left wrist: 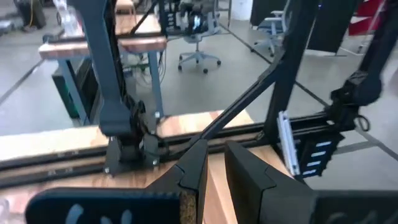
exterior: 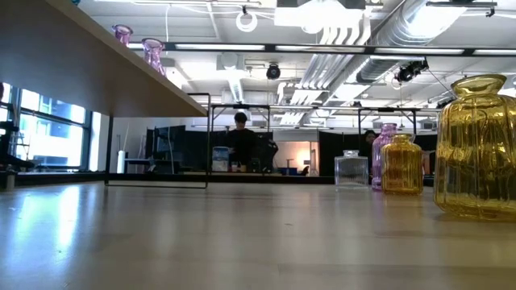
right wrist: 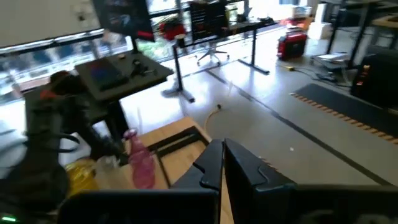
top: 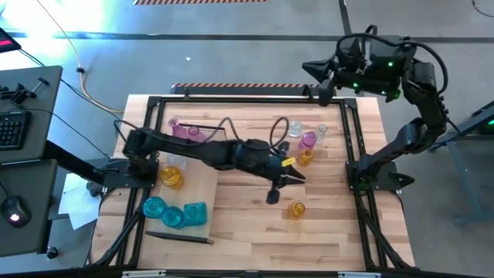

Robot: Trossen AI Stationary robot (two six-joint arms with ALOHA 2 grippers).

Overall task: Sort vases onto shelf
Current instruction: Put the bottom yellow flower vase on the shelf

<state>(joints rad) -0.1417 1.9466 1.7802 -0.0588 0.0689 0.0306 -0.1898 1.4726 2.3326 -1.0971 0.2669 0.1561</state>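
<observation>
The vases are small glass pieces, so they should be light, stiff, slippery and easy to break; the safest hold is judged to be across the narrow neck or upper body, squeezed gently. From above, the left gripper (top: 284, 179) hangs over mid-table between a lone amber vase (top: 296, 209) and a cluster of pink, clear and amber ones (top: 307, 140); its fingers (left wrist: 194, 171) stand slightly apart with nothing between them. Teal vases (top: 174, 214) sit on the shelf (top: 202, 181). The right gripper (top: 323, 93) waits past the table's far edge, fingers pressed shut. The low view shows two pink vases (exterior: 151, 50) standing up on a raised board
</observation>
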